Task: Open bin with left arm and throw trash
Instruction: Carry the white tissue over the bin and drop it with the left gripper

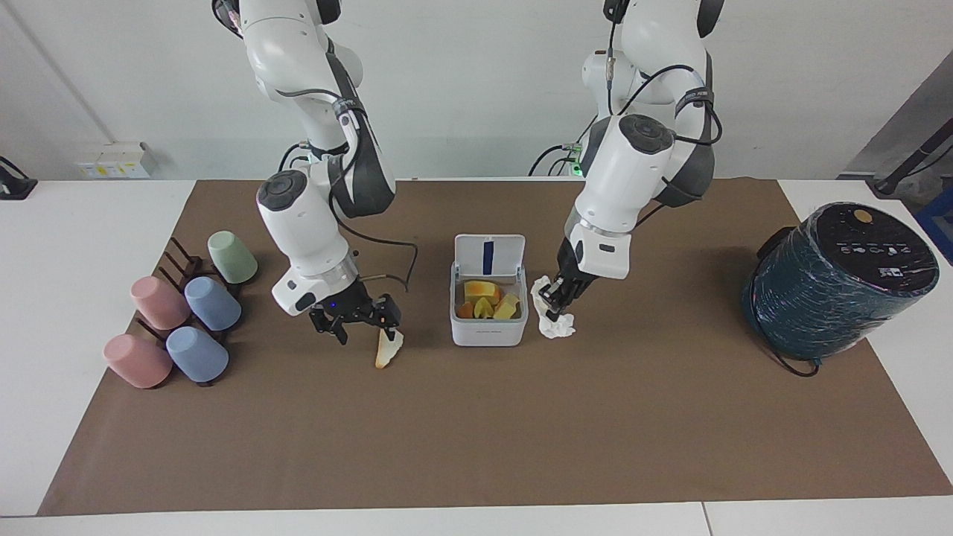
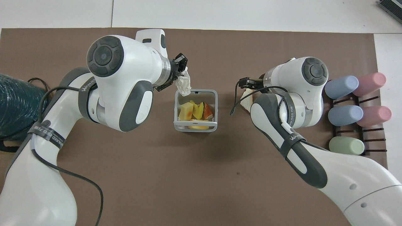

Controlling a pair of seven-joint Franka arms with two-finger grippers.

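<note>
The white bin stands mid-mat with its lid upright and open. A yellow block and several coloured pieces lie in it. My left gripper is shut on the crumpled white paper ball, which hangs right beside the bin's wall toward the left arm's end. In the overhead view the ball overlaps the bin's rim at a corner. My right gripper is open just over the cream wedge, which lies on the mat beside the bin.
A dark rack with several pastel cups stands at the right arm's end of the brown mat. A big teal wrapped cylinder with a black cable stands at the left arm's end.
</note>
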